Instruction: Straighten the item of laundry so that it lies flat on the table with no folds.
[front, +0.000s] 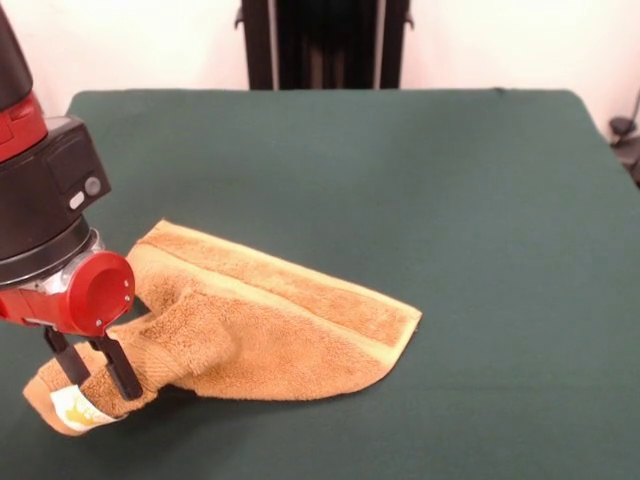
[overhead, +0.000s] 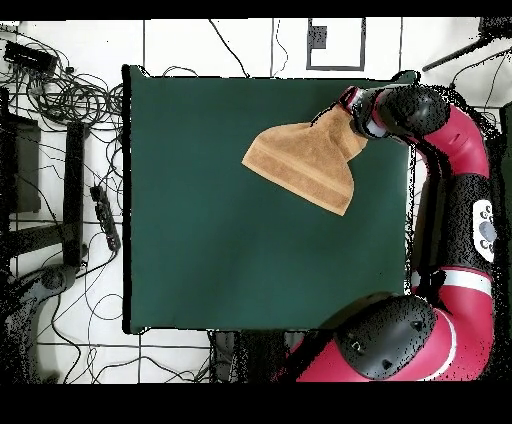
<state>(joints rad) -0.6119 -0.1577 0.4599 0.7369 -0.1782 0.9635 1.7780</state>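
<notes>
I see the table (front: 480, 200) stretching wide and green under the arm. The towel (front: 270, 320) lies on its left side in the front view, near the front edge, folded over itself with one corner bunched and drawn out toward the gripper (front: 92, 372). My gripper's black fingers are clamped on that bunched corner, beside the white tag (front: 72, 408).

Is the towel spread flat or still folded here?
Folded: the hand towel lies doubled over, one corner bunched and pinched in the gripper, lifted off the table.
</notes>
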